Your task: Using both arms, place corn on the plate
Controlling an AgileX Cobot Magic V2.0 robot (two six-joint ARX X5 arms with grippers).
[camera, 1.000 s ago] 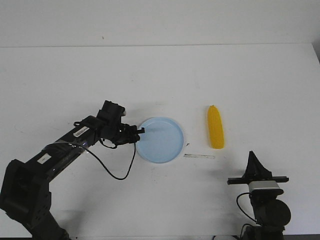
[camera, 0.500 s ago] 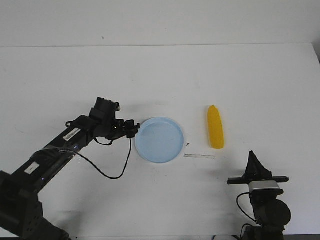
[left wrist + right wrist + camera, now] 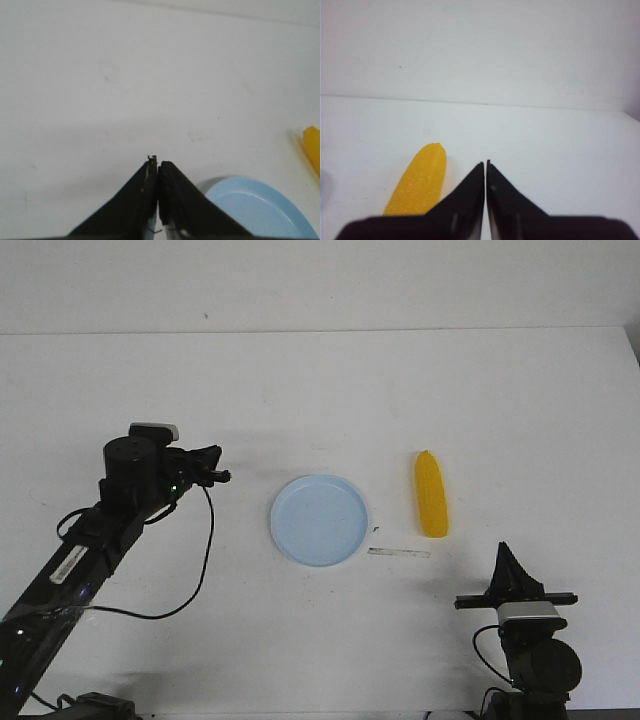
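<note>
Now left claw (image 3: 222,476) closed, raised beside plate (image 3: 319,520).

A broad white table (image 3: 320,390) fills nearly the whole front view, its matte top marked with faint grey scuffs and a few small dark specks. Behind its far edge rises a plain, pale grey-white wall (image 3: 320,280) carrying one tiny dark spot. The lighting is even and diffuse, leaving only soft shadows on the table. A dark sliver shows at the far right edge.
</note>
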